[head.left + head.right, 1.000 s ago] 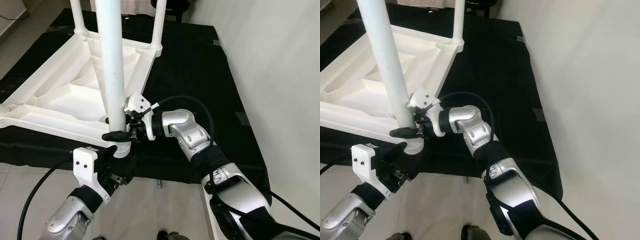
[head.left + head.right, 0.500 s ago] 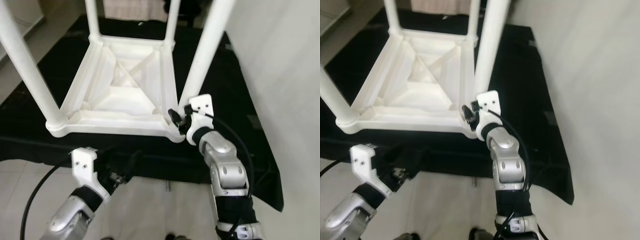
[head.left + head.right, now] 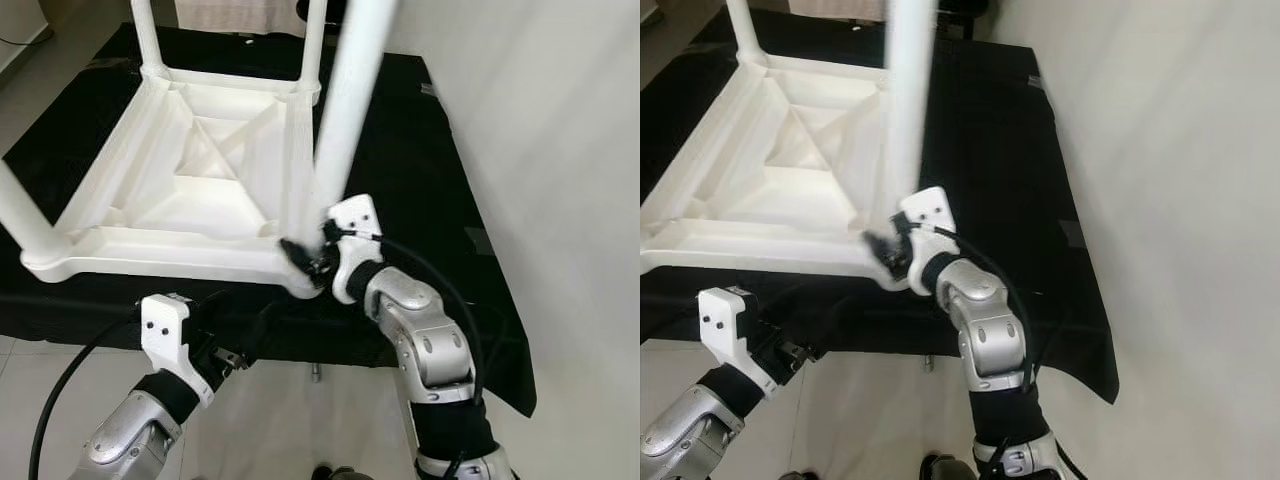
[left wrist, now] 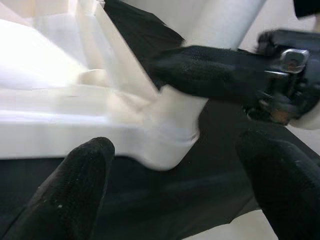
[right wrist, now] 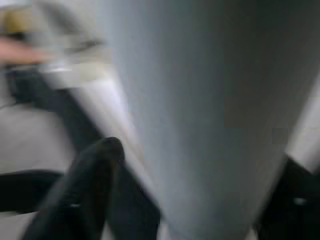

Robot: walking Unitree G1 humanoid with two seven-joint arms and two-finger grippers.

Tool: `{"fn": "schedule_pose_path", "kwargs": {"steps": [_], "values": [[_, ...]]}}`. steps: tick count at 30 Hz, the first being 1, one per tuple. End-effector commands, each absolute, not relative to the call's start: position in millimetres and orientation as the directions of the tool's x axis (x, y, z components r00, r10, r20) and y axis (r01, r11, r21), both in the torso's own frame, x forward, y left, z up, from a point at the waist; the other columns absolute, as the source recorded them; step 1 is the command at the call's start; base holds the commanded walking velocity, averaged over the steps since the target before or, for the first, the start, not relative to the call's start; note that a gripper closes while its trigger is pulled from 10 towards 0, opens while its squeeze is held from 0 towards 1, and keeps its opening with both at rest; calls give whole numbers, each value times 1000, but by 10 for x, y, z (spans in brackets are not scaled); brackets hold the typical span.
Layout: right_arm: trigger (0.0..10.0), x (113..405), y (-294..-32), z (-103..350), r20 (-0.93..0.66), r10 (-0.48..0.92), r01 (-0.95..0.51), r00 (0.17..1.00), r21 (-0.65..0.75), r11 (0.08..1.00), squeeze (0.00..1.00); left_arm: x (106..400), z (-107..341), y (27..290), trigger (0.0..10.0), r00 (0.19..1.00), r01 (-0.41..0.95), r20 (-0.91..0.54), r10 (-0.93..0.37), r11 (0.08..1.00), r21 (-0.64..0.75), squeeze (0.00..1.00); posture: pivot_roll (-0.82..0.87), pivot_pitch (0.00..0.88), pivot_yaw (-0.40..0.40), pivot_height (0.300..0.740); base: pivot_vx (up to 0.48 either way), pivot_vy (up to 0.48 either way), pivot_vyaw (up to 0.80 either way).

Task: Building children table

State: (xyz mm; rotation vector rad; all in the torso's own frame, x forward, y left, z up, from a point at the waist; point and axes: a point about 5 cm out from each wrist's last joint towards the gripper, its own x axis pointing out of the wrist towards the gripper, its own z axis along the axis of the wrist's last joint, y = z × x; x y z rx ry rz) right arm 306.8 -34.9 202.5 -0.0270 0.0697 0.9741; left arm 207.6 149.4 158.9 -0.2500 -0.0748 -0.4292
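Left eye view: white children table [image 3: 190, 180] lies upside down on a black cloth [image 3: 400, 130] over a work table. Its legs rise out of frame, tops cut off. Right claw [image 3: 305, 258] sits at the base of the near right leg [image 3: 340, 120], fingers spread either side of it just above the corner socket. Right wrist view is blurred; the leg sits between two black fingers [image 5: 85, 190], and contact probably exists but cannot be confirmed. Left claw [image 3: 240, 345] hangs low before the cloth edge, partly lost against the dark. Left wrist view: its fingertips [image 4: 70, 195] stand spread, gripping nothing, facing the corner socket [image 4: 170, 135], apart from it.
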Motion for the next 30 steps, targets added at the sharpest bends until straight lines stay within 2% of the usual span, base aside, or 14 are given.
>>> {"fn": "schedule_pose_path", "kwargs": {"steps": [1, 2, 3, 4, 8, 10, 17, 18, 19, 26, 30], "values": [[10000, 3021, -216, 2156, -7, 933, -932, 361, -52, 360, 1000, 2061, 1537, 1475, 10000, 909, 418, 103, -405, 880, -228, 0, 52, 160, -131, 740, 0, 0, 0], [10000, 3021, -216, 2156, -7, 933, -932, 361, -52, 360, 1000, 2061, 1537, 1475, 10000, 909, 418, 103, -405, 880, -228, 0, 52, 160, -131, 740, 0, 0, 0], [10000, 3069, -214, 2210, 3, 950, -946, 313, -91, 312, 549, 2060, 1541, 1468, 10000, 909, 417, 105, -404, 880, -228, 0, 60, 167, -135, 740, 0, 0, 0], [10000, 3125, -202, 2249, 5, 959, -952, 284, -113, 283, 0, 2060, 1545, 1464, 10000, 909, 417, 106, -403, 880, -229, 0, 61, 168, -135, 740, 0, 0, 0], [10000, 3187, -174, 2306, 8, 971, -961, 241, -136, 240, 0, 2057, 1553, 1455, 10000, 909, 417, 109, -402, 880, -229, 0, 65, 174, -136, 740, 0, 0, 0], [10000, 3196, -100, 2345, -4, 984, -969, 180, -174, 177, 0, 2054, 1563, 1449, 10000, 909, 417, 111, -402, 880, -229, 0, 71, 184, -139, 740, 0, 0, 0], [10000, 3278, 46, 2406, -10, 986, -970, 165, -183, 160, 0, 2047, 1575, 1446, 10000, 909, 416, 113, -400, 880, -229, 0, 77, 195, -141, 740, 0, 0, 0], [1804, 3290, 59, 2409, -11, 988, -972, 155, -179, 151, 0, 2044, 1578, 1447, 10000, 910, 415, 114, -399, 881, -228, 0, 81, 200, -142, 740, 0, 0, 0], [0, 3296, 64, 2392, -17, 990, -976, 141, -173, 136, 0, 2042, 1580, 1447, 10000, 910, 414, 114, -399, 881, -228, 0, 81, 200, -142, 740, 0, 0, 0], [0, 3357, 32, 2312, -33, 993, -983, 111, -152, 105, 0, 2039, 1587, 1450, 10000, 911, 413, 115, -397, 882, -228, 0, 78, 206, -143, 740, 0, 0, 0], [0, 3399, -75, 2225, -46, 986, -980, 163, -127, 156, 0, 2045, 1588, 1455, 10000, 911, 412, 116, -395, 883, -227, 0, 66, 205, -147, 740, 0, 0, 0]]}}
